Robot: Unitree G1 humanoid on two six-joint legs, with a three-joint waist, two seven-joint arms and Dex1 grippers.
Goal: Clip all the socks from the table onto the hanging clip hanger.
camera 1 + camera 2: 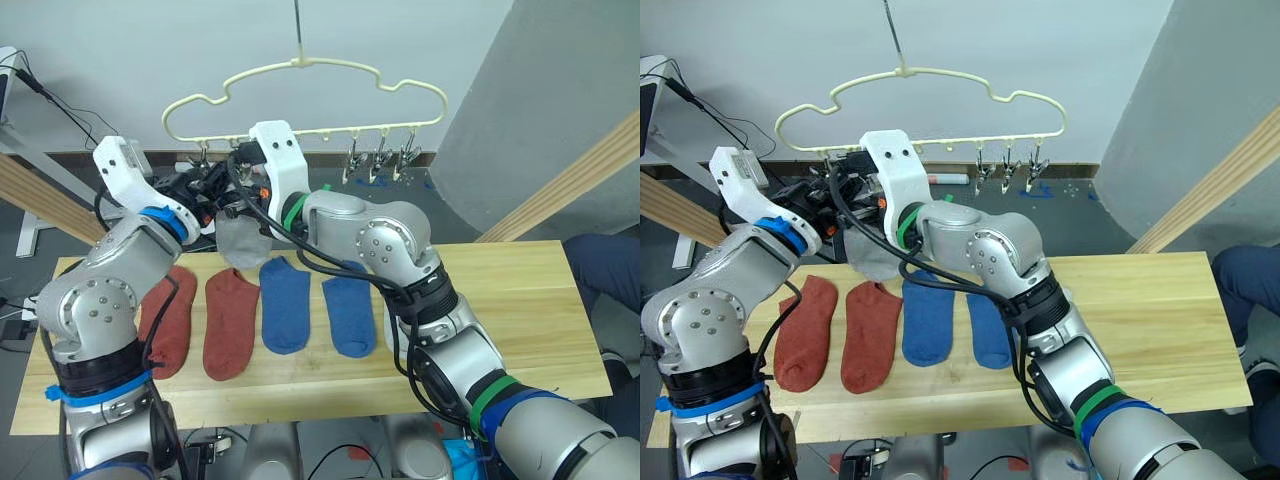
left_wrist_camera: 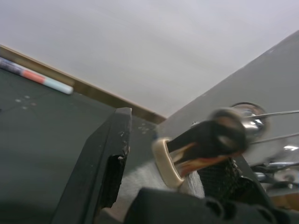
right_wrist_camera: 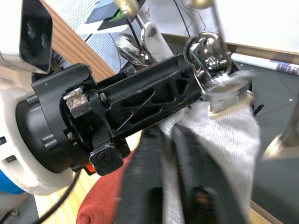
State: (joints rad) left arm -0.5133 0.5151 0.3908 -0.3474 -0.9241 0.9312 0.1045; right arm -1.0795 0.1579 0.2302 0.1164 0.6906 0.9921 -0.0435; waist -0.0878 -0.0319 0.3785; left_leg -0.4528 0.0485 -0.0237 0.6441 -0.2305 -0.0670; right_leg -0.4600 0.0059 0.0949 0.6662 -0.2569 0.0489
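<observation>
The pale yellow clip hanger (image 1: 340, 63) hangs above the far edge of the table (image 1: 520, 300). Both grippers meet at its left clips. My right gripper (image 3: 170, 154) is shut on a light grey sock (image 1: 243, 243), holding its top edge up at a metal clip (image 3: 219, 84). Reaching in from the left, my left gripper (image 1: 210, 185) is part open at that clip. Two rust-red socks (image 1: 230, 322) and two blue socks (image 1: 285, 303) lie flat side by side on the table. Three clips (image 1: 380, 160) hang bare to the right.
Thick wooden beams rise at the right (image 1: 560, 190) and the left (image 1: 40, 200). A person's knee in blue (image 1: 610, 280) sits past the table's right end. Cables (image 1: 60, 100) trail at the far left, and a marker (image 1: 950, 178) lies on the floor behind.
</observation>
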